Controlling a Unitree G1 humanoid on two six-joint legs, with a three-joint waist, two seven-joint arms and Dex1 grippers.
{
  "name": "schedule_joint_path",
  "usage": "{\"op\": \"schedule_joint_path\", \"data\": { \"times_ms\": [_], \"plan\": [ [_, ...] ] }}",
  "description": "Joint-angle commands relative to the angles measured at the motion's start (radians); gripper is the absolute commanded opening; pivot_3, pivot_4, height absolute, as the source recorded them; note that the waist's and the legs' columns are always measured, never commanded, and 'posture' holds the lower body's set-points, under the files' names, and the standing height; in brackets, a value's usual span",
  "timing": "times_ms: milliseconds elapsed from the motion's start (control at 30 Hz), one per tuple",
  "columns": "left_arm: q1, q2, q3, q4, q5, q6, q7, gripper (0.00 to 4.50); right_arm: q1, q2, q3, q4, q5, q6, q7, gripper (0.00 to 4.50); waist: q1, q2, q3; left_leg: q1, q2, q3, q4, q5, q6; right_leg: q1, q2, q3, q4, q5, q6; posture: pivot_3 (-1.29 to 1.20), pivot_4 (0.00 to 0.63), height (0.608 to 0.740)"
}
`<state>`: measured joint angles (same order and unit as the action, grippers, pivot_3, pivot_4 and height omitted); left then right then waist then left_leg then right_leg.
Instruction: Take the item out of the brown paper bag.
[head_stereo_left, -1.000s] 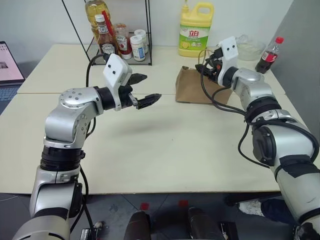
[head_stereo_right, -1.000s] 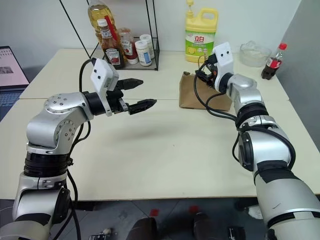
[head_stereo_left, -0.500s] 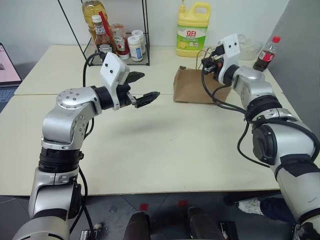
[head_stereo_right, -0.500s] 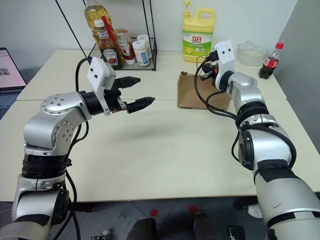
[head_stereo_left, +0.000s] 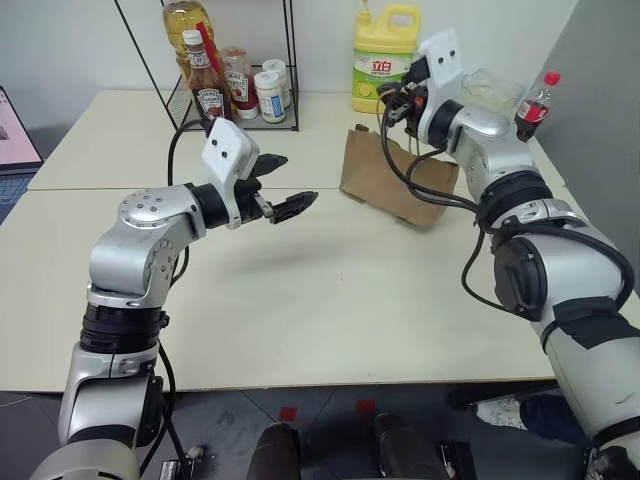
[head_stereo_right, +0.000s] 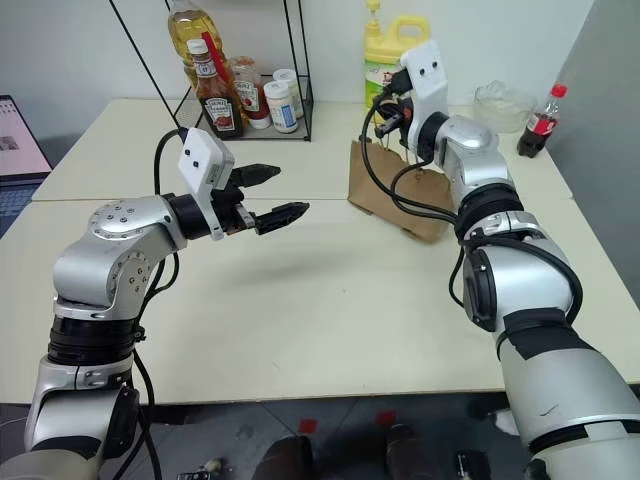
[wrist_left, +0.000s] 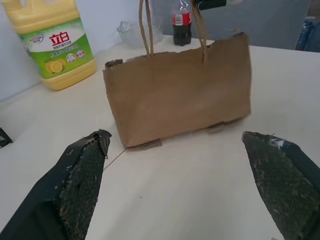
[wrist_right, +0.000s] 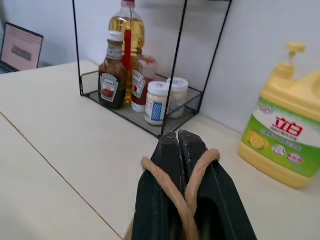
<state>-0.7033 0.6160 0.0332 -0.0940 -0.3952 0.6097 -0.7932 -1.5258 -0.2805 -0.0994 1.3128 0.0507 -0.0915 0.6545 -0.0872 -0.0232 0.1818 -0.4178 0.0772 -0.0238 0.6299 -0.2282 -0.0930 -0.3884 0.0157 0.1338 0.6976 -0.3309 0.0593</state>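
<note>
A: What was the right gripper (wrist_right: 181, 142) doing?

B: Its two black fingers were pressed together on the tan cord handles (wrist_right: 167, 185) of the brown paper bag (head_stereo_left: 395, 178), which crossed over them. The bag hung tilted from that grip, one bottom corner on the table (head_stereo_left: 330, 300) and the other raised.

A: And the left gripper (head_stereo_left: 284, 188)?

B: Spread wide with nothing between its fingers, hovering above the table, well apart from the bag and facing its broad side.

A: Where was the item?

B: I couldn't see it; the bag's mouth gave no look inside.

A: What stood around it?

B: A yellow detergent jug (head_stereo_left: 384, 57) just behind the bag, a cola bottle (head_stereo_left: 531, 104) with a red cap off to the right, and a wire rack (head_stereo_left: 240, 95) of sauce bottles further left.
</note>
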Motion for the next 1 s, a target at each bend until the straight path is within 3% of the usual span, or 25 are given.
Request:
{"op": "schedule_joint_path", "data": {
  "times_ms": [33,300,633,1000],
  "plan": [
    [0.0,0.0,0.029,-0.049,-0.02,0.005,0.016,4.5,-0.063,-0.003,-0.026,-0.054,0.018,-0.038,0.006,0.05,0.0,0.0,0.0,0.0,0.0,0.0,0.0,0.0,0.0,0.0,-0.001,-0.002,0.0,0.0,0.0,0.0,0.15,0.74],
    [0.019,0.002,0.047,-0.074,-0.027,0.023,0.043,4.5,-0.091,0.021,-0.033,-0.058,0.032,-0.037,0.019,0.05,0.0,0.0,0.0,0.0,0.0,-0.001,0.0,0.0,-0.001,0.0,-0.001,-0.006,0.0,0.0,0.0,0.0,0.15,0.74],
    [0.157,0.011,0.102,-0.22,-0.082,0.099,0.097,4.5,-0.111,0.1,-0.033,-0.077,0.046,-0.044,0.108,0.05,-0.001,0.0,0.0,0.0,0.001,-0.002,0.0,0.001,-0.001,0.0,-0.001,-0.008,0.001,0.0,-0.001,0.0,0.15,0.74],
    [0.535,-0.195,0.156,-0.607,-0.107,0.183,0.428,4.5,-0.122,0.183,-0.053,-0.068,0.074,-0.055,0.171,0.05,0.001,0.0,0.0,0.0,0.001,-0.003,0.0,0.0,-0.001,0.0,-0.002,-0.008,0.001,0.0,-0.001,0.0,0.15,0.74]
  ]
}}
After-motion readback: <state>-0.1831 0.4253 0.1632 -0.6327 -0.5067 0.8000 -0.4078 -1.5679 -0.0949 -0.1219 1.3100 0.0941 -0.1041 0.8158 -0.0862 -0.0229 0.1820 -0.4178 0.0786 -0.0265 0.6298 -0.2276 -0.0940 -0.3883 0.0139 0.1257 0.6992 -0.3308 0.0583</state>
